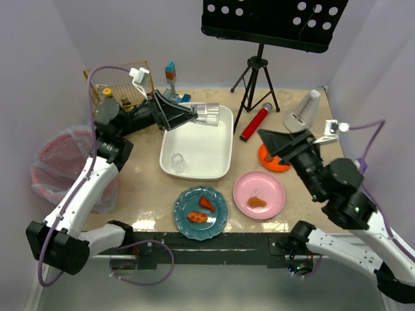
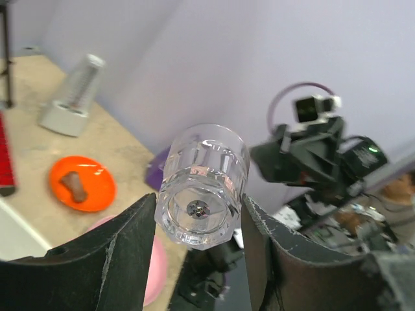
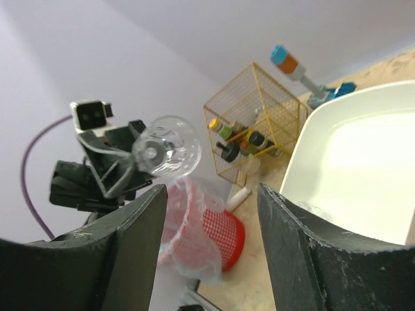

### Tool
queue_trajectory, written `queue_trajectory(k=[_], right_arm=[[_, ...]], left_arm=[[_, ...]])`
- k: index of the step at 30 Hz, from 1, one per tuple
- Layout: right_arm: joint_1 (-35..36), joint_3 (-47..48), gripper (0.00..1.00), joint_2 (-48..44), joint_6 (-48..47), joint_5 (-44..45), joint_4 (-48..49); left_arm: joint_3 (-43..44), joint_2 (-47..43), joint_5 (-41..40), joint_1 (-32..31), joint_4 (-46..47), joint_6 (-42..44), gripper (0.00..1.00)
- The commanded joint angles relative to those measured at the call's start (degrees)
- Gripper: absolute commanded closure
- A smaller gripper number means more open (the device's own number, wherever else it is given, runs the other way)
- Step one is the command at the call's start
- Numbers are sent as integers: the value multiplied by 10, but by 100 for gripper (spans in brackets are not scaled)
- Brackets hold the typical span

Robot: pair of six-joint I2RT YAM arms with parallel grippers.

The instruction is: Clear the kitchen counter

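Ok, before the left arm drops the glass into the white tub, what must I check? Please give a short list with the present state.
1. Grip: the left gripper has the clear glass between both fingers, lying sideways. Ok.
2. Position: in the top view the glass is over the far part of the white tub, inside its rim. Ok.
3. Landing place: the second glass sits in the near left corner of the tub, away from the spot below the held one. Ok.
4. Height above the tub floor: still high.
5. Right gripper: open, empty, off to the right of the tub. Ok.
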Motion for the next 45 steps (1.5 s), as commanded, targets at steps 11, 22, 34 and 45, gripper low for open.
queue_trajectory(k=[11,22,34,45], right_arm=[[-1,-7,37,-74,36,112,-134],[-1,-22,37,-41,29,99,-115],[-1,-39,37,-31,23,85,-104],[-1,-47,37,-32,27,82,-102]], left_arm=[[110,157,-355,-106,-461,456,100],[95,220,-524,-159,-498,499,100],[113,273,-580,-201,-531,501,100],[142,329,-586,-230,-578,508,100]])
